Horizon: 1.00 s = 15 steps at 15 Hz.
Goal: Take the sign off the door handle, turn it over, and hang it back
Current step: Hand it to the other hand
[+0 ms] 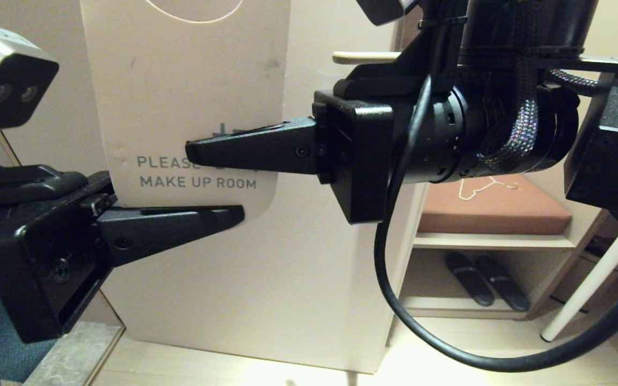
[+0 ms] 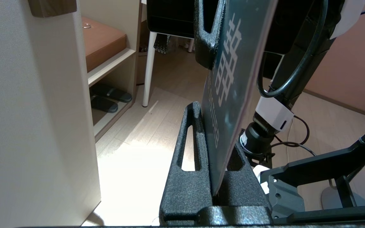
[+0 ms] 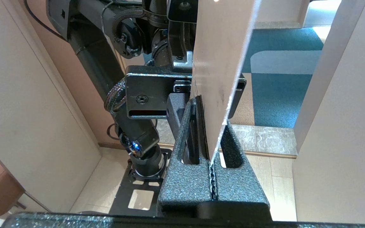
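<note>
Both grippers pinch the sign [image 1: 191, 107], white side facing the head view: left gripper [image 1: 236, 214] on its bottom edge, right gripper [image 1: 191, 151] low on its side.

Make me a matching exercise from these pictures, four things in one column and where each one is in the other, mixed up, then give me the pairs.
Things
1. sign
2. left gripper
3. right gripper
4. slippers

Places
A. shut on the sign's side edge, over the printed words
B. on the low shelf under the brown cushion
C. held upright between two grippers, white side toward the head camera
D. shut on the sign's bottom edge

Pairs: 1-C, 2-D, 3-A, 4-B
</note>
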{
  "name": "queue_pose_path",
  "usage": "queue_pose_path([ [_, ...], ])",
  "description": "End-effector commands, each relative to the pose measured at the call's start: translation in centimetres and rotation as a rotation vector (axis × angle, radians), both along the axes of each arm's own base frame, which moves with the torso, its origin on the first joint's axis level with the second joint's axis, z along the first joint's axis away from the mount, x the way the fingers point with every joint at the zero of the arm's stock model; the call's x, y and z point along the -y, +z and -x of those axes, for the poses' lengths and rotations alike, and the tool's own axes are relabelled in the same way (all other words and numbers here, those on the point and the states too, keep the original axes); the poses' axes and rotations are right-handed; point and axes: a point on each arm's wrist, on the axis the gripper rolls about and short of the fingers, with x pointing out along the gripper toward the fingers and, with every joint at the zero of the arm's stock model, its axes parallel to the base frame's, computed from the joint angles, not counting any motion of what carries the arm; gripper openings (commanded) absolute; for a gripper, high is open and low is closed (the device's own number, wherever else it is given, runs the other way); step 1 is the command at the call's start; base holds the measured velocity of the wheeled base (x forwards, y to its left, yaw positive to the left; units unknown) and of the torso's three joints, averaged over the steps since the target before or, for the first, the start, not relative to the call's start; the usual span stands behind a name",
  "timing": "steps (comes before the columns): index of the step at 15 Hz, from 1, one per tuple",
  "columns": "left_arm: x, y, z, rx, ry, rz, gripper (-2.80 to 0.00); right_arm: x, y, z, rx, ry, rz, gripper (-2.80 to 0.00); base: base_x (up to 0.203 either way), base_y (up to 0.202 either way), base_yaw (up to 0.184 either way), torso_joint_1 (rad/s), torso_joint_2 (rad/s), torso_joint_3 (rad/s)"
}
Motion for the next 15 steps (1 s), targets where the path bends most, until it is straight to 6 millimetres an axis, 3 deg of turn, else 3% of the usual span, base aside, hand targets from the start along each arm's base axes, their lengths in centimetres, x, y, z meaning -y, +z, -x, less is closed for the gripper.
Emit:
queue_pose_path([
  [1,-0.01,0.03,0.03,0.001,-0.004,0.002,-2.80,-0.05,-0.20,-0.04,-0.004,0.005,0.004,-2.80,0.000,0.000,0.000,0.000,0.00,0.000],
  [10,0.10,-0.01,0.11,-0.001,-0.012,0.001,-2.80,-0.33,-0.29,0.68,-0.009,0.025,0.010,-2.80,0.000,0.000,0.000,0.000,0.00,0.000],
  [11,0.14,-0.01,0.14,-0.001,-0.015,0.001,-2.80,-0.29,-0.20,0.79,-0.009,0.027,0.009,0.00,0.000,0.000,0.000,0.000,0.00,0.000],
  [15,0.21,-0.01,0.20,-0.002,-0.020,0.002,-2.80,-0.36,-0.19,0.80,-0.008,0.030,0.006,0.00,0.000,0.000,0.000,0.000,0.00,0.000],
])
